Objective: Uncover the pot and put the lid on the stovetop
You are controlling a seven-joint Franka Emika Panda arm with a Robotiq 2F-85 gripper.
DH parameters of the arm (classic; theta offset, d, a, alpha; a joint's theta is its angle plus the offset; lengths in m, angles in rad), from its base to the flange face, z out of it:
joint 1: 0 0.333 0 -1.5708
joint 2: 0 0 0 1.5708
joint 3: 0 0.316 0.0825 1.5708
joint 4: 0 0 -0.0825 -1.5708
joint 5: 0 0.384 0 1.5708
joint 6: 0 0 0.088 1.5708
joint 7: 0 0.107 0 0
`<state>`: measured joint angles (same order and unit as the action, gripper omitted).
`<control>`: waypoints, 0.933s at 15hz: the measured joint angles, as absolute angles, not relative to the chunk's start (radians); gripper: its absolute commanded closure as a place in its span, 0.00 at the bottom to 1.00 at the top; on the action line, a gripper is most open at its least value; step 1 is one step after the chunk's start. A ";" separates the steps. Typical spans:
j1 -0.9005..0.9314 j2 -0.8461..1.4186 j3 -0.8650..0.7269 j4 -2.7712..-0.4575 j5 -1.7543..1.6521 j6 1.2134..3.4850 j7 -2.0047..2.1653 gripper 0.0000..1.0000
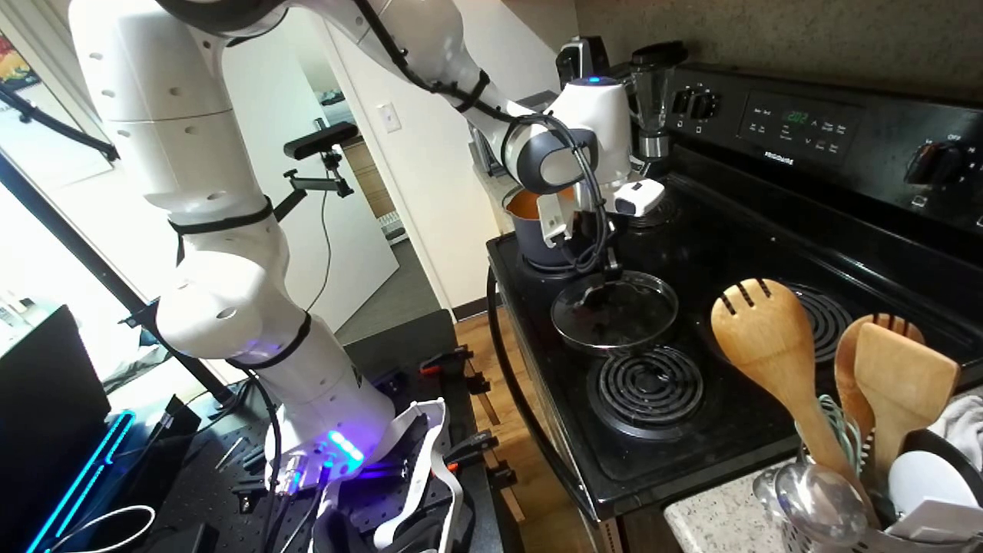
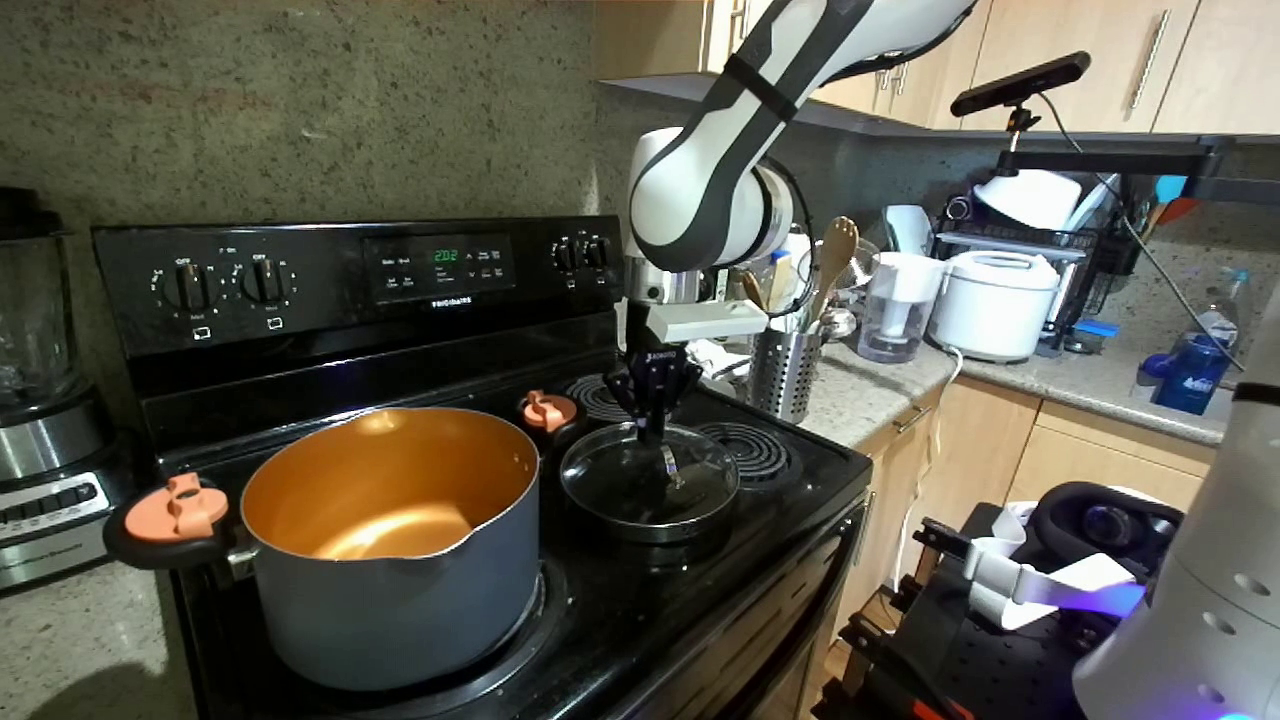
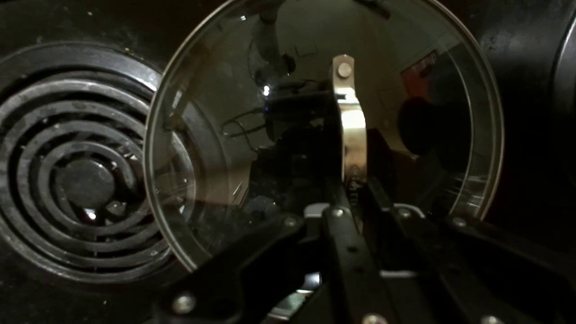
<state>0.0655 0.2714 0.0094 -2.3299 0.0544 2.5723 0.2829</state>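
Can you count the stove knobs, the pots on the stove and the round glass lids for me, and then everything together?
Knobs: 4
Pot: 1
Glass lid: 1
Total: 6

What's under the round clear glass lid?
Through the lid, the wrist view shows part of a dark metal coil burner; reflections and the black gripper hide most of the rest.

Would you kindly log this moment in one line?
Round grey orange-lined pot: uncovered | round clear-glass lid: over flat black stovetop, contact unclear | black tool: closed on lid's metal handle
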 measured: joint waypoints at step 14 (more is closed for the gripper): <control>0.066 0.197 0.004 -2.338 0.043 2.513 0.284 0.00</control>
<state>0.0665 0.1967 0.0044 -2.3377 0.0430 2.5130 0.2840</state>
